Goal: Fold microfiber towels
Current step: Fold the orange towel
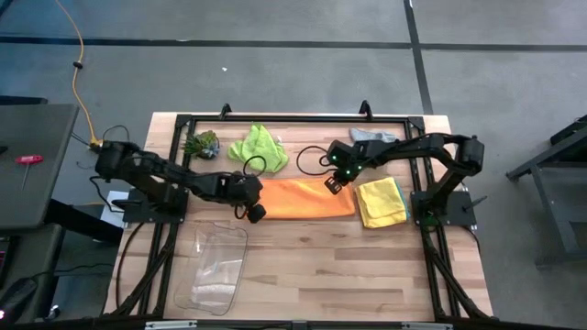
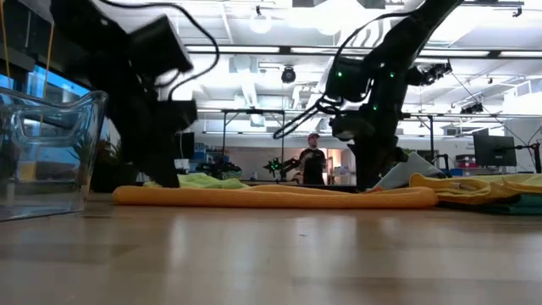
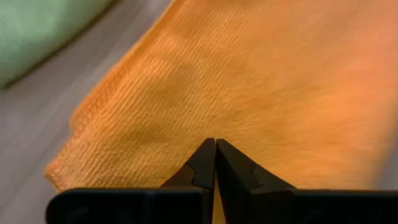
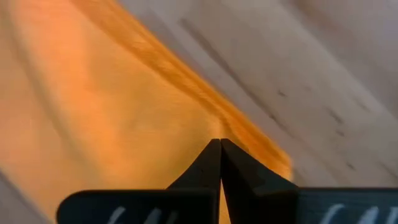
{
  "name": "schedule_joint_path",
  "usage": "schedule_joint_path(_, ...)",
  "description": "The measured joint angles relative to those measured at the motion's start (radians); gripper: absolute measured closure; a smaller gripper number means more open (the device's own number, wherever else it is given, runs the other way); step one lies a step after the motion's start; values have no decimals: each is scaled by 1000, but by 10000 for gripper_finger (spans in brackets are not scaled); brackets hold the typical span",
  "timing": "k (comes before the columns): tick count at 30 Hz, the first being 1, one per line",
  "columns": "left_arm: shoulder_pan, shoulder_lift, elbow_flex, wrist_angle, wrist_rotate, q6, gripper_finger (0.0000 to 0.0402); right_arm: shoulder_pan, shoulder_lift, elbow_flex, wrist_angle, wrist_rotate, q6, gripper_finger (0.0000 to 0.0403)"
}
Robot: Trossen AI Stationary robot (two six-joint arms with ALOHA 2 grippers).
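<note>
So the wooden desk point(image 1: 303, 257) had the whole spread on it, and the orange towel point(image 1: 303, 199) was the one being worked: it lay as a long flat band across the middle, between the two arms. My read is that this was a smoothing stage, both shut tools pressing on the flat towel, nothing lifted yet since in the low view the towel hugged the desk all along.

The clear plastic bin point(image 1: 215, 266) sat near the front on the left side, well apart from the action. The lime green towel point(image 1: 259, 147) was bunched up just behind the orange one, the yellow towel point(image 1: 381, 200) sat just beside its right end with a teal edge peeking out underneath, and a grey towel point(image 1: 371, 136) lay at the back.

The left tool point(image 1: 252, 200) was at the towel's left end, fingers squeezed fully together with orange cloth right at the tips. The right tool point(image 1: 335, 181) was the same story at the back right corner, closed right at the hem. How much fabric, if any, each had actually caught, I couldn't tell.

Next move, I'd guess: lift both ends evenly and carry that edge over onto the opposite one, keeping it taut so it doesn't slip out.
</note>
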Motion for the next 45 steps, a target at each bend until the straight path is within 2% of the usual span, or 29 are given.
schedule_joint_path(5,20,54,4,28,9,-1,400,-33,5,0,-57,10,-13,403)
schedule_joint_path(9,20,52,3,45,6,0,401,-52,29,0,-90,-27,-23,403)
schedule_joint_path(16,20,47,2,42,8,0,401,-73,13,0,-147,64,-19,403)
schedule_joint_path(28,21,46,1,42,-4,30,401,-97,-50,59,-192,65,-40,403)
schedule_joint_path(32,39,-2,-4,-15,2,78,401,-97,-96,64,-183,71,-41,403)
schedule_joint_path(39,105,-159,-3,-161,-1,190,402,-96,-160,64,-169,65,-59,403)
schedule_joint_path(45,163,-266,-3,-280,2,273,402,-87,-175,34,-183,-58,-120,403)
